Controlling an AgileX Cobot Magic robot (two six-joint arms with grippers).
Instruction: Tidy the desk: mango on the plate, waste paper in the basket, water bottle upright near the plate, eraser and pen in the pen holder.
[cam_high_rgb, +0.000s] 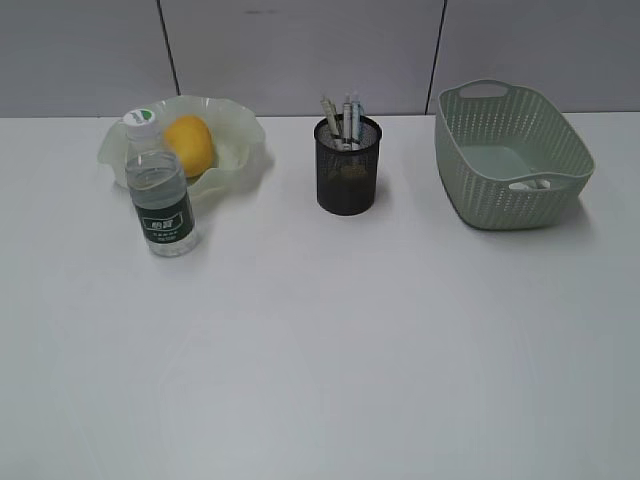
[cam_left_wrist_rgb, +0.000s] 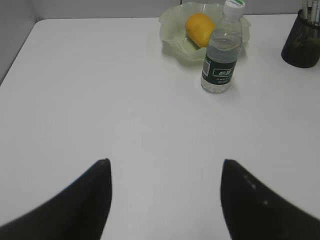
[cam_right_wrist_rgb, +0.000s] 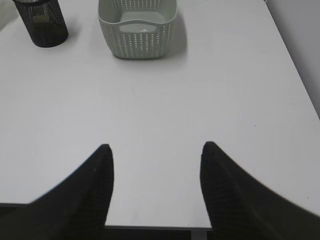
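Note:
The mango lies in the ruffled green plate at the back left. Just in front of the plate, the water bottle stands upright with its white cap on. The black mesh pen holder holds several pens; a dull shape shows low through the mesh, and I cannot tell if it is the eraser. The basket stands at the back right; no waste paper shows clearly. My left gripper and right gripper are open and empty over bare table, far from everything. Neither shows in the exterior view.
The white table has its near edge just under the right gripper in the right wrist view. Its left edge and right edge show in the wrist views. A grey wall stands behind the objects.

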